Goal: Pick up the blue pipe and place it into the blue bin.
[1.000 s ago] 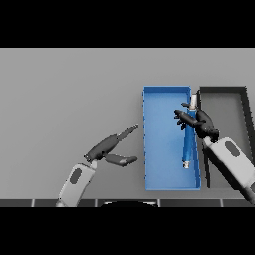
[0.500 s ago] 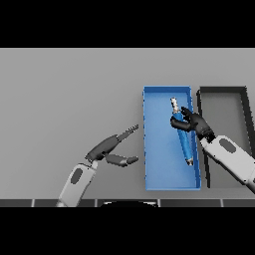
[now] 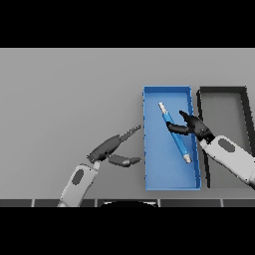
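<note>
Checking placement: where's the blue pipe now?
Head view, right side: the blue pipe lies diagonally inside the blue bin, right hand beside it.

Grey desk (image 3: 64,94); black bin (image 3: 222,91) at far right, open-topped, standing just beside another bin.

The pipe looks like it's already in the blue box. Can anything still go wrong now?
Possibly. The right hand has its fingers against the blue pipe inside the blue bin; pulling away carelessly could drag or flick it out. The hand also hangs over the bin's right wall, beside the black bin, and might nudge either. The left hand waits open, near the bin's left wall.
</note>
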`<act>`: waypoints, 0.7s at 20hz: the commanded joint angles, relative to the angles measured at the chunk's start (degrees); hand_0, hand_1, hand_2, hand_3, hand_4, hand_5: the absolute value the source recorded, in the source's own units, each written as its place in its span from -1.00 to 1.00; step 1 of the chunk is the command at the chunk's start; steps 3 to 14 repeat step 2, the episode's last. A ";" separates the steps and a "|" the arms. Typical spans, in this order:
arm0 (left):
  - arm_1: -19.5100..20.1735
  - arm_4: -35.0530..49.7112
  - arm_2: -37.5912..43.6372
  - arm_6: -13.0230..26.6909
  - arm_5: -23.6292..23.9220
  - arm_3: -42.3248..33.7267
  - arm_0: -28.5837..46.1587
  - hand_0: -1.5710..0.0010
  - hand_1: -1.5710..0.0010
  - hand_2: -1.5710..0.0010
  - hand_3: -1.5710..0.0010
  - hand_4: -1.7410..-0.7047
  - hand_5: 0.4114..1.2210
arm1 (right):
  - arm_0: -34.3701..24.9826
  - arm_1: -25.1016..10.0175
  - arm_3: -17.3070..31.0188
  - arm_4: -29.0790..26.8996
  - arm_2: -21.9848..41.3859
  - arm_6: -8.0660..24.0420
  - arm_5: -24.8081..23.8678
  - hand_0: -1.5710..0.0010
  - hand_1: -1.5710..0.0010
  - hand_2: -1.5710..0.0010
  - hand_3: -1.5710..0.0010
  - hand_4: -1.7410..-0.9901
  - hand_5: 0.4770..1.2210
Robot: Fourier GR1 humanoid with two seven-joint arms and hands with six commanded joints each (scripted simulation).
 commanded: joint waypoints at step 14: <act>-0.05 0.13 0.10 0.34 -0.06 -0.01 -0.23 1.00 1.00 1.00 1.00 0.57 -0.79 | 0.00 0.67 0.23 -0.05 -0.02 -0.36 -0.33 0.98 0.98 0.98 0.99 0.75 -0.36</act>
